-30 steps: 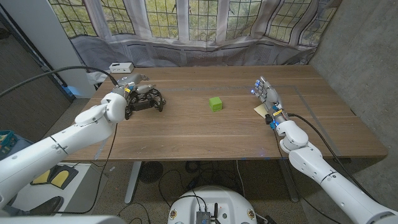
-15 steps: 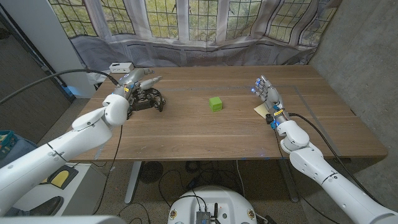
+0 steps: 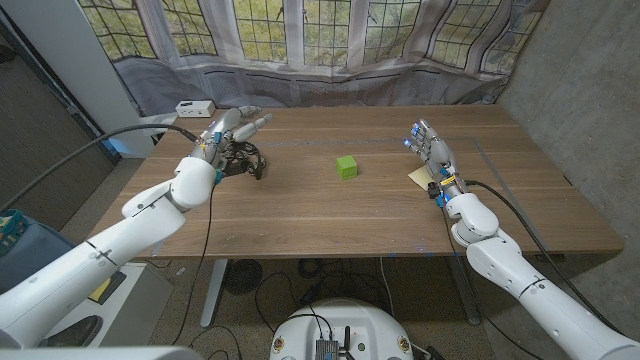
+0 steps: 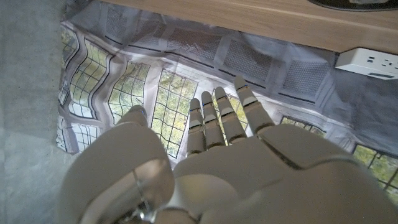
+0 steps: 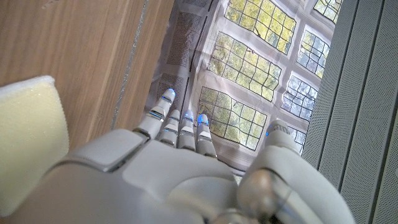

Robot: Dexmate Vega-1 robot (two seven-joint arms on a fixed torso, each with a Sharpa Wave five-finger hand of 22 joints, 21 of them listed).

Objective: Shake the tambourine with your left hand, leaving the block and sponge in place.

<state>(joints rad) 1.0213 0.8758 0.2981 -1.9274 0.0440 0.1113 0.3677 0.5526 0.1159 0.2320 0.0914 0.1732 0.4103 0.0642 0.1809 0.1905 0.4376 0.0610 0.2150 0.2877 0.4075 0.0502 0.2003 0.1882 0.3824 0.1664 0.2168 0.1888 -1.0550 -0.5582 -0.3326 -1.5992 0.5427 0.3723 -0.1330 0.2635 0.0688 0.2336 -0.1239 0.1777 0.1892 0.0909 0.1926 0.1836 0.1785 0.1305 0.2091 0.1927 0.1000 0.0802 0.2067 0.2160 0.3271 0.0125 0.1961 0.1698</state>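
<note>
The black tambourine [image 3: 243, 161] lies on the table's left part. My left hand [image 3: 226, 129] hovers just behind and above it, fingers stretched out and apart, holding nothing; the left wrist view shows the same spread fingers [image 4: 221, 121] and a dark edge of the tambourine [image 4: 357, 3]. A green block [image 3: 346, 166] sits near the table's middle. The pale yellow sponge [image 3: 419, 177] lies at the right, beside my right hand [image 3: 431, 155], which is open with its fingers straight. The sponge [image 5: 28, 134] also appears next to that hand in the right wrist view.
A white power strip [image 3: 194, 107] sits at the table's back left corner, close behind my left hand, and shows as the power strip [image 4: 368, 59] in the left wrist view. A curtain with a window pattern hangs behind the table [image 3: 330, 215].
My left hand has risen and moved back, and its fingers have spread out. The tambourine stays on the table. The right hand, block and sponge have not moved.
</note>
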